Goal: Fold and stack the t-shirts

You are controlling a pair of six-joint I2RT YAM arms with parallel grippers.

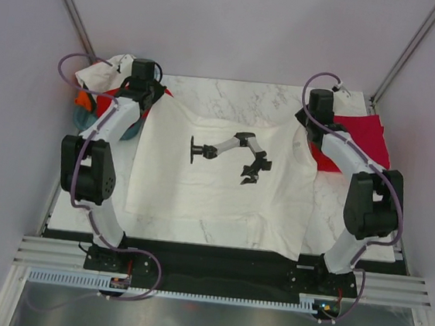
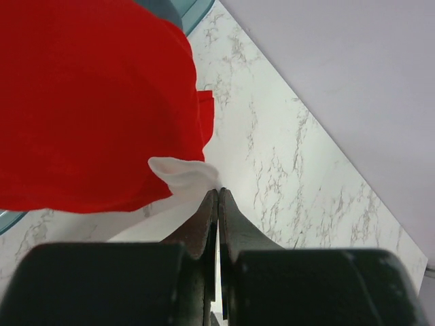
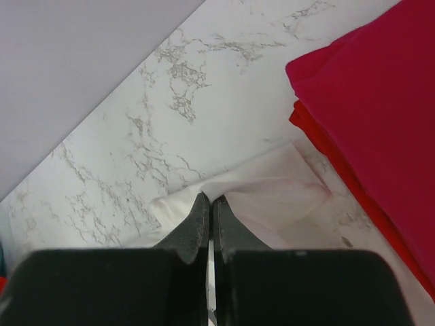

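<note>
Starting at the far left corner of the desk point(image 1: 232, 94), a bit of orange cloth point(image 1: 83, 99) is seen beside the teal basket point(image 1: 89, 124). A red t-shirt point(image 2: 95, 102) is laid across that basket. Just beside it, the left pincer point(image 2: 218, 195) is clenched tight on one far corner of the white t-shirt point(image 1: 215, 186). Its two fingers are pressed together. A small fold of white cloth is seen sticking out past their tips, touching the red t-shirt.

The white t-shirt is spread out over the middle of the desk, front side up. A black picture point(image 1: 230, 155) is printed in the middle of it. Its near hem is laid close to the near edge of the desk.

The other far corner of the white t-shirt is pinched by the right pincer point(image 3: 207, 202). These fingers are squeezed together too, with white cloth caught between them and bunched up in front of them.

Near the right edge of the desk, a crimson-pink t-shirt point(image 3: 380, 88) is stacked on top of a second red t-shirt point(image 3: 325, 146). Both are folded flat. The pinched white corner is seen just beside this small stack.
</note>
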